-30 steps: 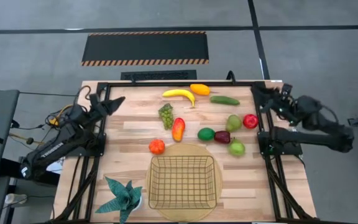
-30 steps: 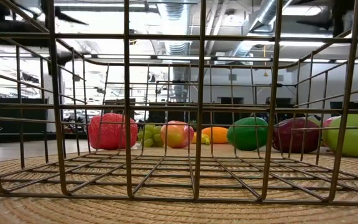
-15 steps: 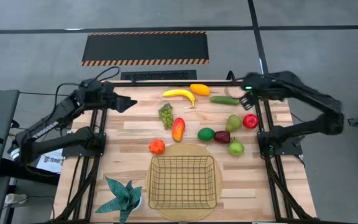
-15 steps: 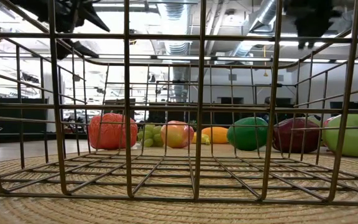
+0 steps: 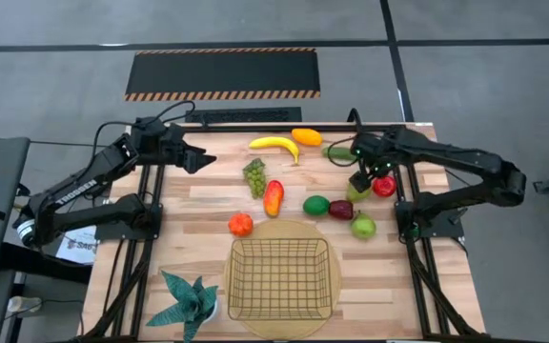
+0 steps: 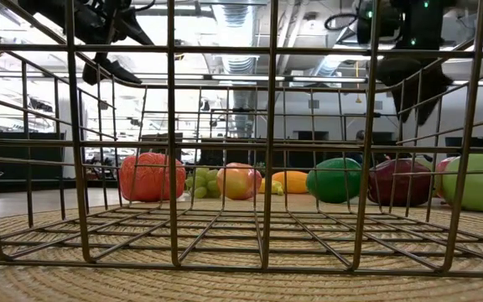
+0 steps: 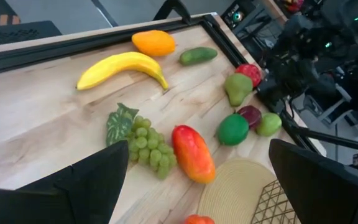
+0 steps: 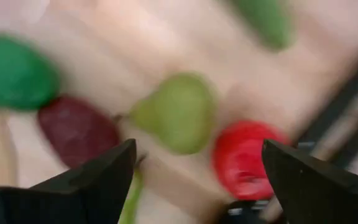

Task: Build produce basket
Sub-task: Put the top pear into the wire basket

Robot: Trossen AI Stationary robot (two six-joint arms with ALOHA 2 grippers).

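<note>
The produce lies spread over the far half of the table: banana [image 5: 274, 145], grapes [image 5: 254, 176], mango [image 5: 273, 197], tomato [image 5: 241, 224], lime [image 5: 316, 205], cucumber [image 5: 343, 152], pear [image 5: 355, 191], red apple [image 5: 384, 186] and green apple [image 5: 363, 226]. The wire basket [image 5: 279, 278] stands empty on a round tan mat. My left gripper [image 5: 198, 160] hangs open above the table's far left part, facing the grapes [image 7: 145, 146] and mango [image 7: 193, 154]. My right gripper [image 5: 362, 177] hovers open over the pear [image 8: 176, 112], with the red apple [image 8: 247, 155] beside it.
An orange-yellow fruit [image 5: 306, 136] sits at the far edge and a dark red fruit [image 5: 340, 210] next to the lime. A teal leafy plant [image 5: 189, 303] stands at the near left corner. Black frame rails [image 5: 151, 191] run along the table's sides. Bare wood lies left of the grapes.
Both arms have swung in from the table's sides and out over its far part. The left gripper has moved right toward the grapes. The right gripper has moved left, then toward the near edge and down over the pear. The produce and basket have stayed in place.
</note>
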